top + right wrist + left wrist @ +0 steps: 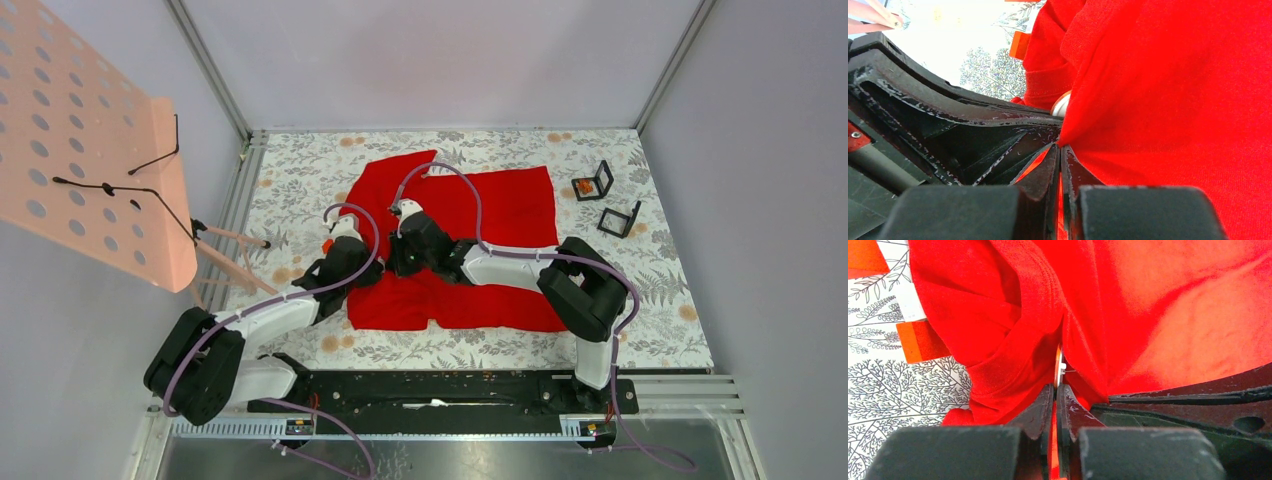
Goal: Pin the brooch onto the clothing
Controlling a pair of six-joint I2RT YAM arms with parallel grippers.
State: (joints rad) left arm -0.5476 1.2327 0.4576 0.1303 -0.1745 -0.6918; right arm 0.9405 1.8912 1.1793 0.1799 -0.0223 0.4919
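The red shirt [480, 240] lies spread on the floral table, with its left part bunched up. My left gripper [372, 268] is at that bunched edge. In the left wrist view it [1056, 389] is shut on the brooch [1058, 366], a thin disc seen edge-on whose pin points right into a fold of the shirt [1158, 315]. My right gripper [393, 262] meets it from the right. In the right wrist view it [1060, 148] is shut on a pinched fold of the shirt [1173, 100], and the brooch's pale rim [1062, 105] shows just behind the fold.
Two small black stands [593, 182] [620, 218] sit at the back right. A pink perforated board [90, 140] with black hooks hangs at the left, with pink rods [235, 255] below it. Orange tags [923, 340] lie beside the shirt's edge.
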